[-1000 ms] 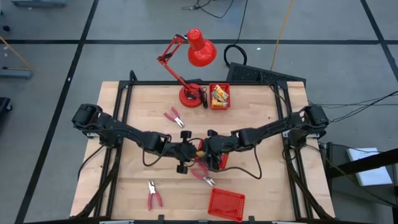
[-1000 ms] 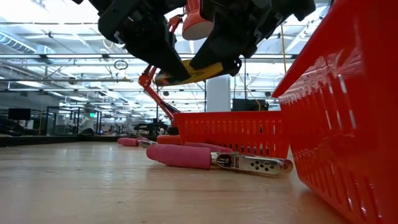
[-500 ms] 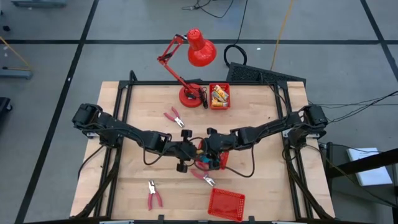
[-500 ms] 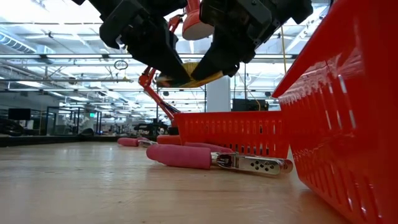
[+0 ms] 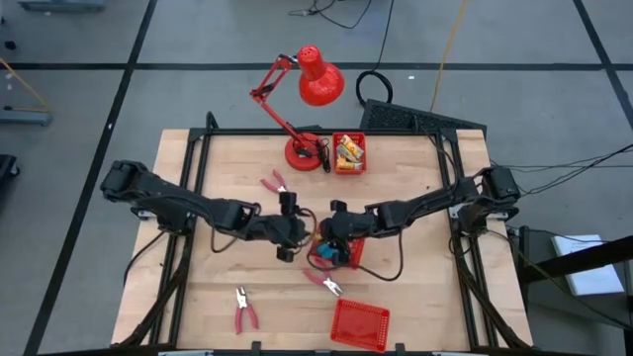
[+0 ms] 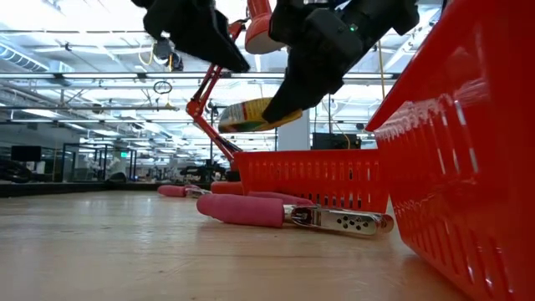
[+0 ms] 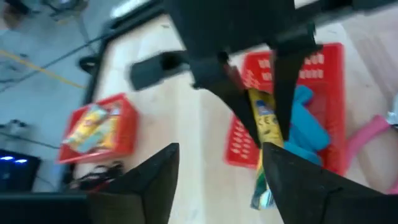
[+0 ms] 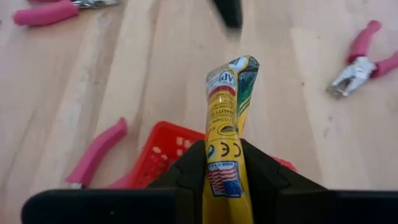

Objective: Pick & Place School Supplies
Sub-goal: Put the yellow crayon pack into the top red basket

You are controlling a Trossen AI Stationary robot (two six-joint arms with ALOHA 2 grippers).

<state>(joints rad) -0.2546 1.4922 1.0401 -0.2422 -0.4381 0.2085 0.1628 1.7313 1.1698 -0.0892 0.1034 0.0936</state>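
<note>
Yellow tube [image 8: 226, 130] clenched in right hand [image 5: 331, 237], left hand [image 5: 289, 225] released: lower squarely over red basket [image 5: 341, 253] before letting go.

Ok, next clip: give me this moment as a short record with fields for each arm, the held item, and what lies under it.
right gripper: shut on the yellow tube, above the table's middle
left gripper: fingers open, empty, facing the tube from beside it
below the tube: red mesh basket holding light-blue blocks
loose on the table: three red-handled pliers
far edge: second basket beside a red desk lamp
near edge: third basket
</note>
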